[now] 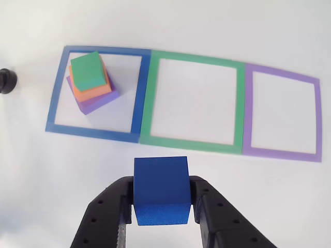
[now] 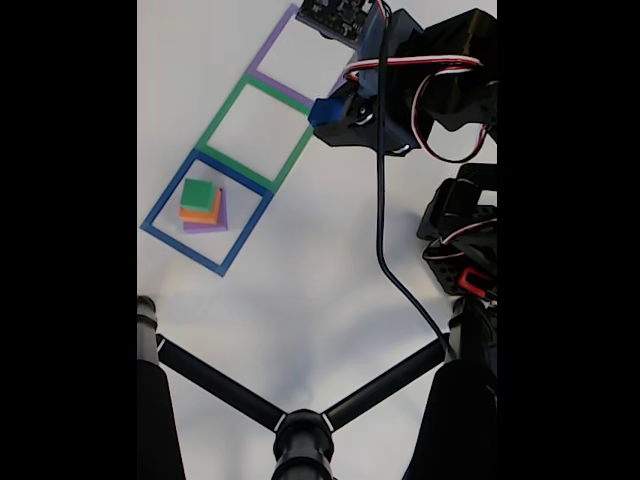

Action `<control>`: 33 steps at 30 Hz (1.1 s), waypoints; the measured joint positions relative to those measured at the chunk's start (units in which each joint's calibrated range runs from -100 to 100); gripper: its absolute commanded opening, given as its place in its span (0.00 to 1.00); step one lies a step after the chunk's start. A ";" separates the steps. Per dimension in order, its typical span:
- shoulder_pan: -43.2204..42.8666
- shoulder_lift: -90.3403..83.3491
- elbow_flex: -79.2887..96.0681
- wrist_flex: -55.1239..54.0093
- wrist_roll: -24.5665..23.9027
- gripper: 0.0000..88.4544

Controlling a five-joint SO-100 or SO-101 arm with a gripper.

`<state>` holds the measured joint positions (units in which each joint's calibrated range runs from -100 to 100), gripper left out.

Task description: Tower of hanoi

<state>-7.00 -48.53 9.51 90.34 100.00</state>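
Blue cube (image 1: 161,190) clamped between gripper (image 1: 161,206) fingers, off the table. Green frame (image 1: 194,103) just ahead; stack (image 1: 91,81) in blue frame (image 1: 95,93) ahead-left.

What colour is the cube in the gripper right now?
Dark blue cube, clearest in the other view.

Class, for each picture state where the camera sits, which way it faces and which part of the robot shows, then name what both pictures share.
Other view: rides behind the gripper, looking forward and down at three square frames; its fingers clamp the blue cube.
Fixed view: high above the table, looking down; shows the arm and a black stand.
Shared: blue cube, block stack inside the blue frame.
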 measured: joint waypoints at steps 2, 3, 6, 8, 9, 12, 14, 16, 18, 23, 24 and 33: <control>0.10 -0.25 -0.26 0.16 0.00 0.02; -0.49 -0.50 -0.26 0.16 -0.39 0.02; -2.53 -1.09 -0.26 0.16 0.00 0.02; -3.01 -2.27 1.63 -0.63 0.00 0.02; -3.01 -2.85 3.18 -1.82 0.00 0.02; -4.37 -5.12 10.58 -7.99 0.00 0.02; -5.05 -6.72 17.03 -13.45 0.00 0.02; -5.34 -7.64 23.66 -19.63 0.00 0.02; -5.64 -8.14 30.62 -27.07 0.00 0.02; -8.65 -8.40 46.97 -47.25 -0.59 0.02; -9.43 -8.40 49.46 -51.05 -0.59 0.02; -14.77 0.34 58.41 -77.96 -0.59 0.02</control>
<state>-21.77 -48.19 67.91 12.39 99.41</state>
